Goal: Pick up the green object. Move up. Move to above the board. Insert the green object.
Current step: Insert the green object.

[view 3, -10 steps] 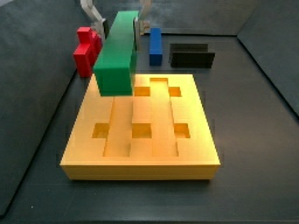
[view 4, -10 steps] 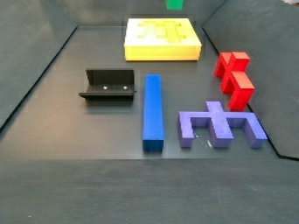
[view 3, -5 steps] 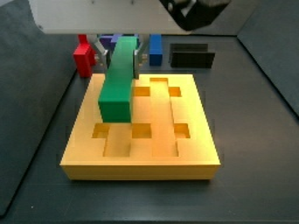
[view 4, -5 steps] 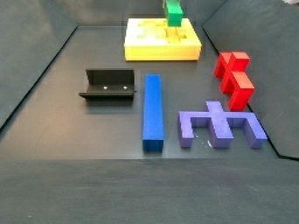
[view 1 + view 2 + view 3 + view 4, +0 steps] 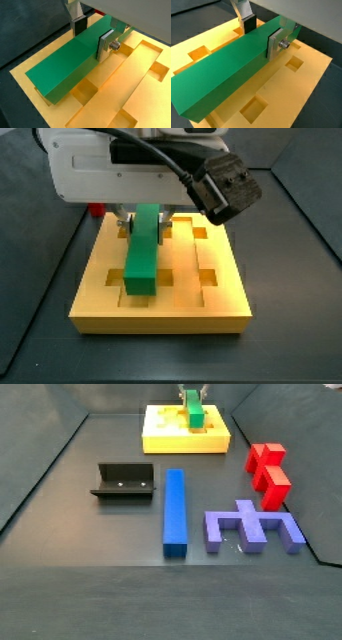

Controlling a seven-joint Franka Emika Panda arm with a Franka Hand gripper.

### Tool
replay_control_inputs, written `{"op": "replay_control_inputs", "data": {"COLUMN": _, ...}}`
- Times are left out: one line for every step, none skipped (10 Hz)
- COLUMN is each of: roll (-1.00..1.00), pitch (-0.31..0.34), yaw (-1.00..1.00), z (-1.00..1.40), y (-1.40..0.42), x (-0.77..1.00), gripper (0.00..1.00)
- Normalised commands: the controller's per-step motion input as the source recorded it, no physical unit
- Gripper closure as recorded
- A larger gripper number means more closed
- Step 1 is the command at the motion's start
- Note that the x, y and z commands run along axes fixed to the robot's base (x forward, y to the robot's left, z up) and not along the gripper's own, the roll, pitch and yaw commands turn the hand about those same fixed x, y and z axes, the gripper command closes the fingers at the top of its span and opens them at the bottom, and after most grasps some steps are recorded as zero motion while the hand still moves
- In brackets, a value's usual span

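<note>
— What does the bar look like, and where is it?

— The green bar is long, plain and matte, lying lengthwise low over the middle of the yellow board; I can't tell if it touches. My gripper is pinching it across its width, one finger flat on each side.

— What lies around it?

— In a side view, from left: a dark fixture, a long blue bar, a purple comb-shaped piece, a red stepped block.

— And the board's recesses?

— The square ones I see hold nothing.
</note>
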Motion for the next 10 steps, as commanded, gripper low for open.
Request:
{"op": "replay_control_inputs", "data": {"roll": 0.15, "pitch": 0.0, "yaw": 0.0, "z": -0.26, "y": -0.03, "x": -0.05, "gripper": 1.0}}
{"op": "replay_control_inputs", "data": {"roll": 0.01, "pitch": -0.019, "yaw": 0.0, "z": -0.18, "y": 0.0, "x": -0.09, "gripper": 1.0}}
{"op": "replay_control_inputs", "data": {"roll": 0.0, "pitch": -0.006, "yaw": 0.0, "z": -0.14, "y": 0.0, "x": -0.09, "gripper": 1.0}}
{"op": "replay_control_inputs", "data": {"roll": 0.0, "pitch": -0.023, "yaw": 0.0, "z": -0.17, "y": -0.01, "x": -0.1, "gripper": 1.0}}
{"op": "replay_control_inputs", "data": {"roll": 0.0, "pitch": -0.047, "yaw": 0.01, "z": -0.19, "y": -0.11, "x": -0.05, "gripper": 1.0}}
{"op": "replay_control_inputs", "data": {"roll": 0.0, "pitch": -0.059, "yaw": 0.01, "z": -0.25, "y": -0.09, "x": -0.02, "gripper": 1.0}}
{"op": "replay_control_inputs", "data": {"roll": 0.0, "pitch": -0.064, "yaw": 0.0, "z": -0.26, "y": -0.07, "x": -0.01, "gripper": 1.0}}
{"op": "replay_control_inputs", "data": {"roll": 0.0, "pitch": -0.071, "yaw": 0.0, "z": -0.28, "y": -0.08, "x": -0.05, "gripper": 1.0}}
{"op": "replay_control_inputs", "data": {"roll": 0.0, "pitch": -0.08, "yaw": 0.05, "z": -0.27, "y": -0.12, "x": -0.05, "gripper": 1.0}}
{"op": "replay_control_inputs", "data": {"roll": 0.0, "pitch": -0.091, "yaw": 0.04, "z": -0.27, "y": -0.1, "x": -0.02, "gripper": 1.0}}
